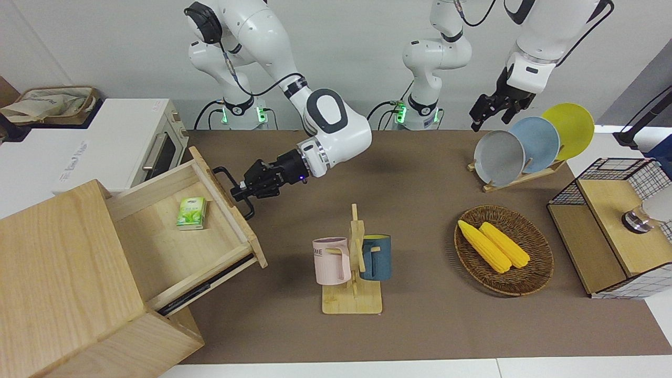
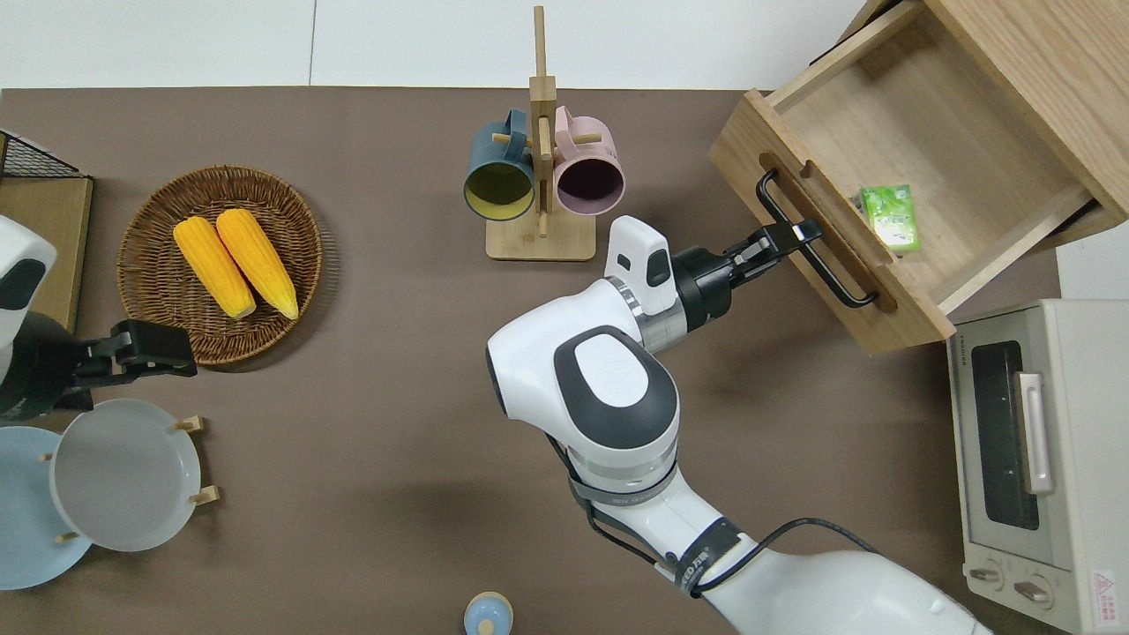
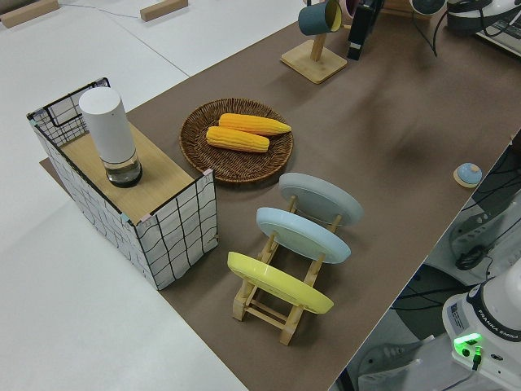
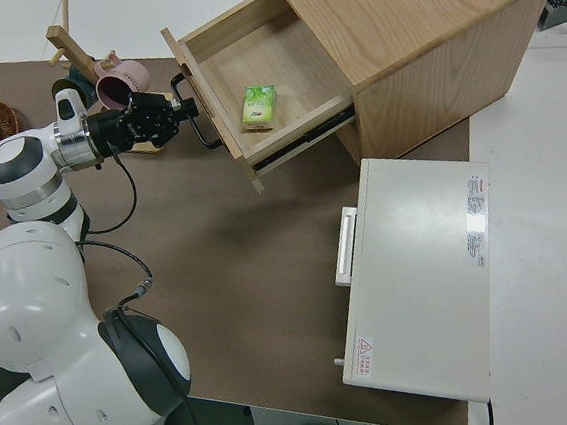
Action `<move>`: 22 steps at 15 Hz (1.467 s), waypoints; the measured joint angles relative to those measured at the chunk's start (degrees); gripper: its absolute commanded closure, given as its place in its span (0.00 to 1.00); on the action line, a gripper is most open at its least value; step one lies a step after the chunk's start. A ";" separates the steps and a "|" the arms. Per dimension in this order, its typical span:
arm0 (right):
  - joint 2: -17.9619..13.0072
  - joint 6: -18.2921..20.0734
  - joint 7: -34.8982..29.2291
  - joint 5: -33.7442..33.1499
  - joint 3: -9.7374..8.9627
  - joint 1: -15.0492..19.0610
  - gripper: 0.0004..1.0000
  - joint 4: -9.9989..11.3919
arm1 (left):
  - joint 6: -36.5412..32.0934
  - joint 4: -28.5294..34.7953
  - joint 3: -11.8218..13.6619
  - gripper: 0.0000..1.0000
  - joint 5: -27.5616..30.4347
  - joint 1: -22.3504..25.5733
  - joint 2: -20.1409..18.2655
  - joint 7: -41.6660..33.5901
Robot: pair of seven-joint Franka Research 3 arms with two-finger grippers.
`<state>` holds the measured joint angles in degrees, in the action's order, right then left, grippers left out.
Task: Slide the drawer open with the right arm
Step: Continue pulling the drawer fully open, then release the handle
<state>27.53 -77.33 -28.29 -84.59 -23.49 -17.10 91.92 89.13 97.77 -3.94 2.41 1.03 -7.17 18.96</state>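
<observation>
Front view, right arm (image 1: 336, 123): reaches well above the brown table (image 1: 420, 336) toward its own end, a blue light on the wrist.
Front view, right gripper (image 1: 242, 192): fingers closed around the black bar handle (image 1: 232, 190) at about its middle.
Front view, drawer (image 1: 178, 231): pulled well out of the pale wooden cabinet (image 1: 63, 283), its front panel slanted across the table; a small green packet (image 1: 190, 213) lies on the drawer floor near the front panel.
Front view, left arm: parked; its gripper (image 1: 487, 111) hangs with the fingers wide open.
Front view, other things: a white toaster oven (image 1: 113, 144) sits nearer to the robots than the cabinet; a mug rack (image 1: 354, 262) holds a pink mug (image 1: 331, 261) and a blue mug (image 1: 377, 257).

Overhead view, right gripper (image 2: 794, 235): clamped on the handle (image 2: 813, 251), over the table just beside the drawer (image 2: 917, 159) front.
Overhead view, drawer: wide open, green packet (image 2: 891, 218) inside close to the front panel, toward the end nearer the robots.
Overhead view, basket (image 2: 159, 212): holds two corn cobs (image 2: 234, 262), toward the left arm's end of the table.

Left side view: plate rack (image 3: 281, 301) with yellow, blue and grey plates; the drawer is out of sight here.

Right side view, right gripper (image 4: 181, 111): shut on the handle (image 4: 194, 113), level with the drawer (image 4: 261, 84) front.
Right side view, drawer: stands far out from the cabinet (image 4: 417, 29), packet (image 4: 258, 107) inside.
</observation>
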 measured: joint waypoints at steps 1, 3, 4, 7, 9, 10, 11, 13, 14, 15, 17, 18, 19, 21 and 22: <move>0.00 0.79 0.00 0.50 -0.31 -0.56 0.87 -0.11 | 0.00 0.00 0.00 0.01 0.00 0.00 0.00 0.00; 0.03 2.01 -0.03 1.50 -0.85 -1.37 0.87 -0.64 | 0.00 0.00 0.00 0.01 0.00 0.00 0.00 0.00; 0.03 2.62 -0.03 2.00 -1.44 -1.61 0.87 -0.87 | 0.00 0.00 0.00 0.01 0.00 0.00 0.00 0.00; 0.03 3.96 -0.03 2.94 -2.51 -2.32 0.86 -1.15 | 0.00 0.00 0.00 0.01 0.00 0.00 0.00 0.00; 0.03 4.53 -0.03 3.43 -2.66 -2.69 0.85 -1.31 | 0.00 0.00 0.00 0.01 0.00 0.00 0.00 0.00; 0.04 4.65 -0.03 3.61 -2.69 -2.80 0.85 -1.39 | 0.00 0.00 0.00 0.01 0.00 0.00 0.00 0.00; 0.06 4.66 -0.03 3.73 -2.69 -2.81 0.84 -1.45 | 0.00 0.00 0.00 0.01 0.00 0.00 0.00 0.00; 0.10 4.69 -0.03 3.86 -2.70 -2.81 0.83 -1.57 | 0.00 0.00 0.00 0.01 0.00 0.00 0.00 0.00; 0.10 4.70 -0.03 3.89 -2.70 -2.81 0.82 -1.60 | 0.00 0.00 0.00 0.01 0.00 0.00 0.00 0.00; 0.11 4.71 -0.03 3.92 -2.70 -2.81 0.77 -1.62 | 0.00 0.00 0.00 0.01 0.00 0.00 0.00 0.00; 0.16 4.87 0.15 3.99 -2.73 -2.82 0.52 -1.66 | 0.00 0.00 0.00 0.01 0.00 0.00 0.00 0.00; 0.18 5.02 0.18 4.01 -2.74 -2.83 0.25 -1.67 | 0.00 0.00 0.00 0.01 0.00 0.00 0.00 0.00; 0.17 5.64 0.19 4.12 -2.83 -2.94 0.02 -1.70 | 0.00 0.00 0.00 0.01 0.00 0.00 0.00 0.00; 0.09 7.19 0.19 4.13 -2.86 -3.40 0.01 -1.97 | 0.00 0.00 0.00 0.01 0.00 0.00 0.00 0.00; -0.01 7.76 0.19 4.13 -2.81 -3.57 0.01 -2.08 | 0.00 0.00 0.00 0.01 0.00 0.00 0.00 0.00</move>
<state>27.52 -69.57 -28.11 -80.46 -26.30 -20.67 89.84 89.13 97.77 -3.94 2.41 1.03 -7.17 18.96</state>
